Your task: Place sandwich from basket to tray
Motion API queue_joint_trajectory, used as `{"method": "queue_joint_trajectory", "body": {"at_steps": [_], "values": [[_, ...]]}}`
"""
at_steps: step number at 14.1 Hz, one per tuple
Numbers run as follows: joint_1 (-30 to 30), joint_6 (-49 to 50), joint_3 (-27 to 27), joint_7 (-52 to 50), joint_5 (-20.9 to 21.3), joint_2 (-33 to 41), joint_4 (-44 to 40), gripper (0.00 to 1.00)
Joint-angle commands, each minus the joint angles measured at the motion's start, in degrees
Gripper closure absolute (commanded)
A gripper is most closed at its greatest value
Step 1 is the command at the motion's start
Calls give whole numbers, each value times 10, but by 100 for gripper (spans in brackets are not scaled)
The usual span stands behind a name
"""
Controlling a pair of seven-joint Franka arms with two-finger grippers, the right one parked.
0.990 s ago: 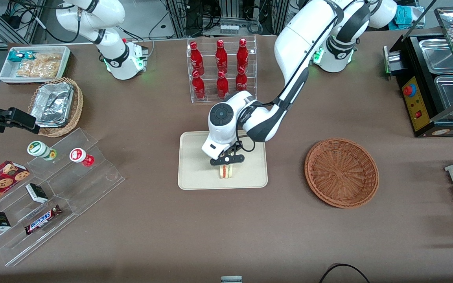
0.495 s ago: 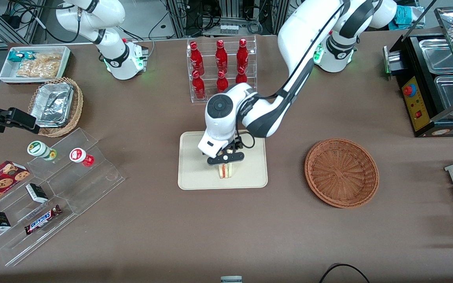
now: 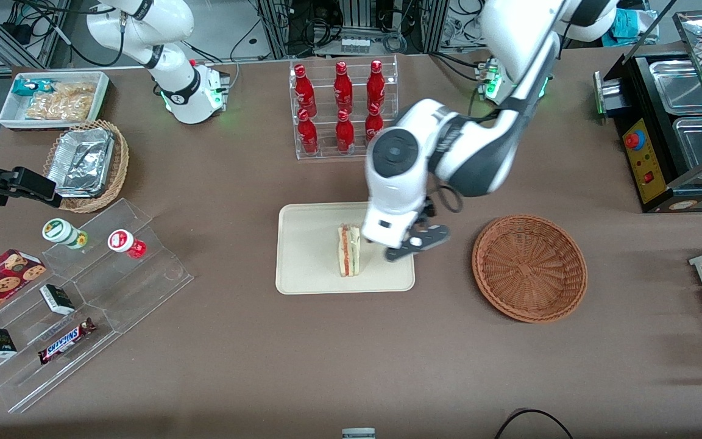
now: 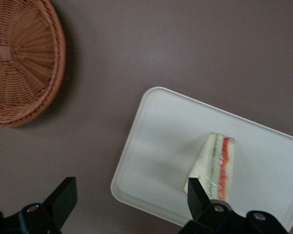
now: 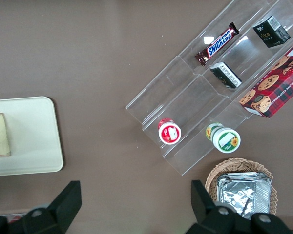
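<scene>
One sandwich [image 3: 348,250] is now left standing on the tray [image 3: 308,268]; the basket [image 3: 529,267] lies bare. The gripper [image 3: 417,242] has been lifted aside, fingers [image 4: 198,194] spread and apparently holding nothing — placement looks complete.

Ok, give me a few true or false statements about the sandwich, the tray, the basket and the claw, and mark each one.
1. The sandwich lies on the tray. True.
2. The claw grips the sandwich. False: it is open, raised beside the sandwich, holding nothing.
3. The basket holds nothing. True.
4. The basket sits on the tray. False: it rests on the table, apart from the tray, toward the working arm's end.
5. The sandwich's filling is hidden. False: red and green layers show along its edge.
</scene>
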State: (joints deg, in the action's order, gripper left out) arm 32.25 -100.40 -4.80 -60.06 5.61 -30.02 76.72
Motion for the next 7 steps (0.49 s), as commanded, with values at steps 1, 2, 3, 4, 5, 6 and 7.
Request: {"method": "queue_joint_trajectory", "body": {"at_steps": [1,2,3,4,5,6,7], "values": [[-44,0,-2,56,7,82,109,0],[-60,-1,-2,79,7,102,132,0],[-82,-1,-2,99,7,117,150,0],[-103,-1,-2,120,6,130,164,0],[-121,0,-2,148,6,146,182,0],[-142,-1,-2,184,3,166,202,0],[-165,1,-2,221,1,187,218,0]]}}
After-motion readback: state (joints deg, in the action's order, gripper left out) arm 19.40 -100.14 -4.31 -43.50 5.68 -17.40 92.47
